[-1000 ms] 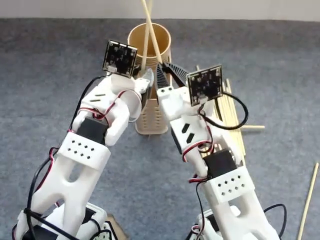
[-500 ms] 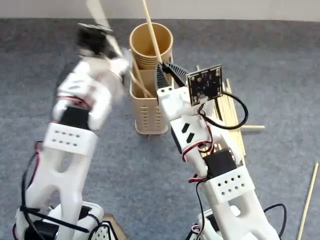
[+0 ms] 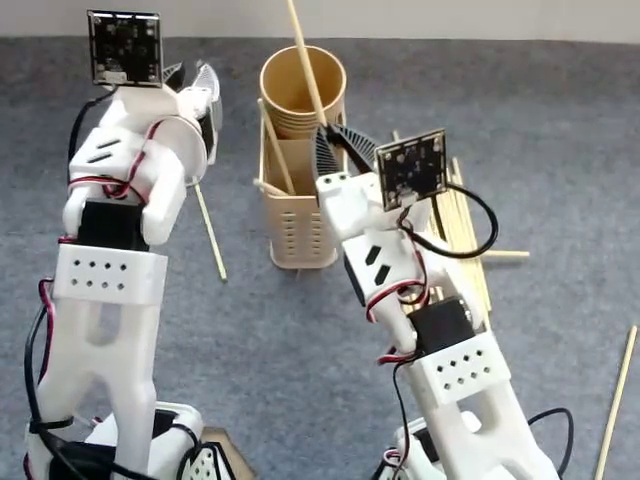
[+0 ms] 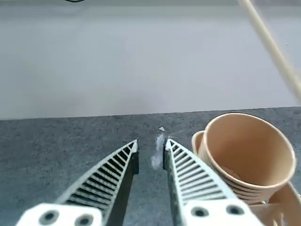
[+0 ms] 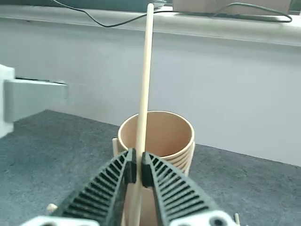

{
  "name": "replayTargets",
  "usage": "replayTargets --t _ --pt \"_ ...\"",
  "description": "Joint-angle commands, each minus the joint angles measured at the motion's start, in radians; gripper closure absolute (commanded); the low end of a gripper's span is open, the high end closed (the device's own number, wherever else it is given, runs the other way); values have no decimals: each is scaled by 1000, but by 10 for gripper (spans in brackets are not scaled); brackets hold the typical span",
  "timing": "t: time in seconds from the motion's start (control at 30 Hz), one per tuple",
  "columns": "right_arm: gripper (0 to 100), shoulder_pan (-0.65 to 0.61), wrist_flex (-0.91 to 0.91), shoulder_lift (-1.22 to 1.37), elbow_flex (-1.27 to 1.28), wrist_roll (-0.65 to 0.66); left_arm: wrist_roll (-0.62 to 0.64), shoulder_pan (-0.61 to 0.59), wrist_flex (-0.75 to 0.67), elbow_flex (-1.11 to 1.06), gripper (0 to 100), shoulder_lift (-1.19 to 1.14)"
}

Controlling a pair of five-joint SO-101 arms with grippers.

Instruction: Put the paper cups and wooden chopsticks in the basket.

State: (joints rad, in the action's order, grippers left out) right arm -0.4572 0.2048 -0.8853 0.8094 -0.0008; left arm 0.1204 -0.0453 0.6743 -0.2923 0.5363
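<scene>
**A:** Where are we with the basket (image 3: 300,238)?

**B:** It stands upright on the table (image 3: 560,130), and the stack of cups (image 3: 300,90) sits in its far end. Our right gripper (image 5: 136,157) hangs just over the basket's right edge, beside the cups. It is clamped tight on the held chopstick (image 5: 146,70), which rises steeply across the cups' mouth.

**A:** And our left gripper (image 4: 150,143)?

**B:** It is off to the basket's left, about level with the cups. Its fingers are parted by a narrow gap and there is nothing between them.

**A:** So how do we drop this one in well?

**B:** We think the lower tip matters most, and we cannot see it past the fingers. We want that tip inside the walls, in the open part on the near side of the cups where the leaning chopsticks (image 3: 277,155) rest. We lower until the tip is surely below the rim. Then we ease the fingers apart only a little, so the stick slides down instead of tipping out. We also keep off the cups, because a nudge could shift the stack or rock the basket.

**A:** What is left after that?

**B:** Plenty, in our judgement. The pile of chopsticks (image 3: 462,225) lies on the table to the basket's right. One loose chopstick (image 3: 210,238) lies just to its left, closest to our empty left gripper.
</scene>
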Motion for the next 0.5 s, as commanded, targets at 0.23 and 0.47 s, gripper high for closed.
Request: replayTargets --t 0.23,0.47 --pt "992 45 179 -16 -61 14 55 -252 307 61 871 -94" --pt "992 21 248 -15 -179 -25 164 -280 388 54 811 -351"
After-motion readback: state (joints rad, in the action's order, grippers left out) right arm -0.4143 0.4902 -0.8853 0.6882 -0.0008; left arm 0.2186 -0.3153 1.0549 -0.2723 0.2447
